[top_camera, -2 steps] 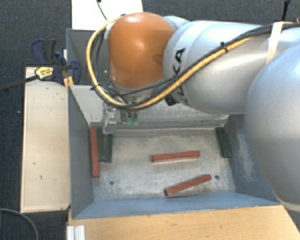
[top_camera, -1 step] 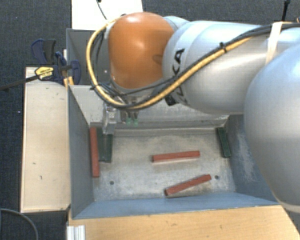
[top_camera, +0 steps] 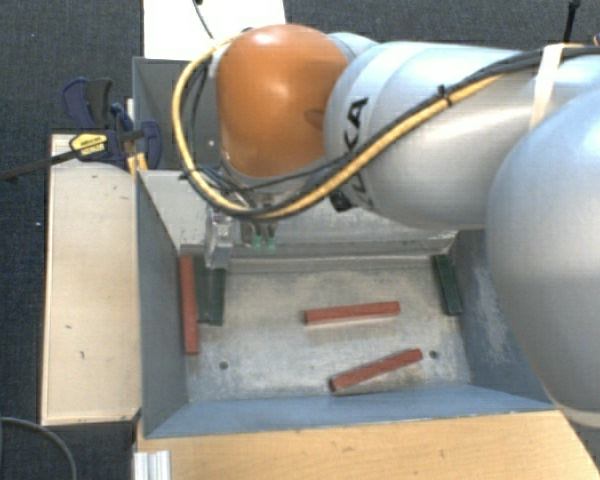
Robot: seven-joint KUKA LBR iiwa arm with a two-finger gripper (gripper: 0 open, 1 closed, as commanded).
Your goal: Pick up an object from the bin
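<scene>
Gripper at upper left of bin; released or clenched: cannot tell. Nearest thing: dark green bar, just below gripper in frame, long axis vertical. Red bar lies alongside it, on left.

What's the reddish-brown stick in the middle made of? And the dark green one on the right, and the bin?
The flat reddish-brown bar in the middle looks like painted wood or dull plastic: straight edges, no shine; I can't tell which. The dark green bar by the right wall looks alike. The grey bin looks like bare sheet metal: flat sloping walls, scuffed floor.
</scene>
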